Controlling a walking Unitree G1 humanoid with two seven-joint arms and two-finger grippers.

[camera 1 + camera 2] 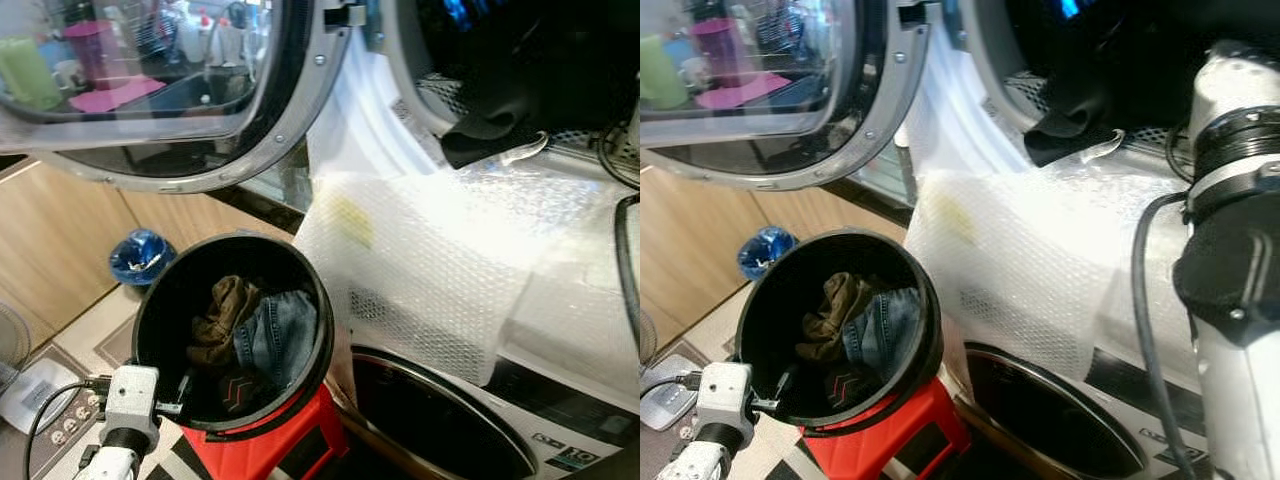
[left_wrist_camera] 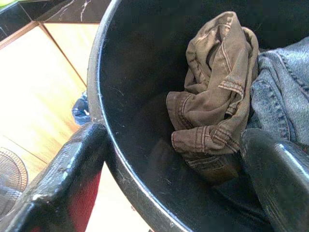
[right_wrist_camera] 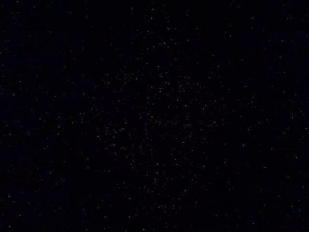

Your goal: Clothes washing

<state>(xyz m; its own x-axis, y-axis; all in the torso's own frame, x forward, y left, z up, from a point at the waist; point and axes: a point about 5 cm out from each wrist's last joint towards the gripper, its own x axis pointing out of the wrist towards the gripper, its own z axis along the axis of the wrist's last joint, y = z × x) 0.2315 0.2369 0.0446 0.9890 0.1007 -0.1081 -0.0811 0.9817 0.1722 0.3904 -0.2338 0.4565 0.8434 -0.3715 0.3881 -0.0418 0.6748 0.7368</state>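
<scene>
A black bucket [image 1: 160, 300] stands on a red stool [image 1: 285, 440] below the open washer drum [image 1: 500, 50]. In it lie a brown garment [image 2: 212, 92], blue jeans [image 2: 282, 92] and a dark piece with red marks [image 1: 238, 385]. My left gripper [image 2: 174, 166] is open at the bucket's near rim, one finger [image 2: 67, 164] outside the wall and the other finger [image 2: 277, 169] inside by the jeans. A black garment [image 1: 490, 120] hangs over the drum's lip. My right arm [image 1: 1240, 250] reaches up toward the drum; its wrist view is black.
The round glass washer door [image 1: 150, 90] hangs open at upper left. Bubble wrap [image 1: 440, 260] covers the machine front above a second lower door [image 1: 430, 420]. A blue crumpled object [image 1: 140, 255], a power strip [image 1: 60, 425] and a fan [image 1: 10, 340] lie on the floor left.
</scene>
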